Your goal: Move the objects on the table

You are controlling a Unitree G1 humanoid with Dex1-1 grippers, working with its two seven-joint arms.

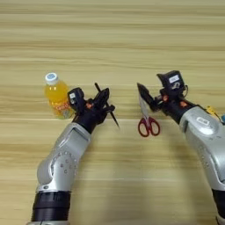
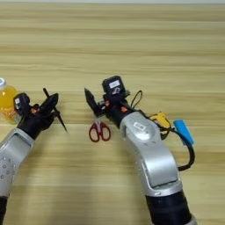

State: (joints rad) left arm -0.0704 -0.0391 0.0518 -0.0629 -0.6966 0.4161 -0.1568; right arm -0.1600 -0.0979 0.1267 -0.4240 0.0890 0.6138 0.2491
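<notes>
The scissors (image 1: 148, 123) lie flat on the table (image 1: 123, 39) near the middle, red handles toward us and blades pointing away. Our right gripper (image 1: 154, 94) is right over the blade end, its two black fingers spread apart with nothing between them; the fingertips are well above the steel, not touching it.

To the left, the bottle (image 1: 57, 96) stands upright, white cap on top. Our left gripper (image 1: 102, 102) hovers just beside it on its right, fingers shut and holding a thin black stick; it looks close to the bottle but apart from it.

The tape measure (image 2: 161, 120) shows in both eye views, mostly hidden behind our right forearm, with our arm's black cable looping out around it. A small blue block (image 2: 183, 132) lies just beside it.

We judge the risks as follows. The blades are thin and lie flush on the wood, so a pinch there could slip or spin the scissors away rather than lift them. Our right forearm sits just beside the tape measure, and any sweep of that arm could drag it or snag the cable. On the left, a sideways nudge from the closed fingers could topple the bottle, which is tall for its base and would likely roll.
</notes>
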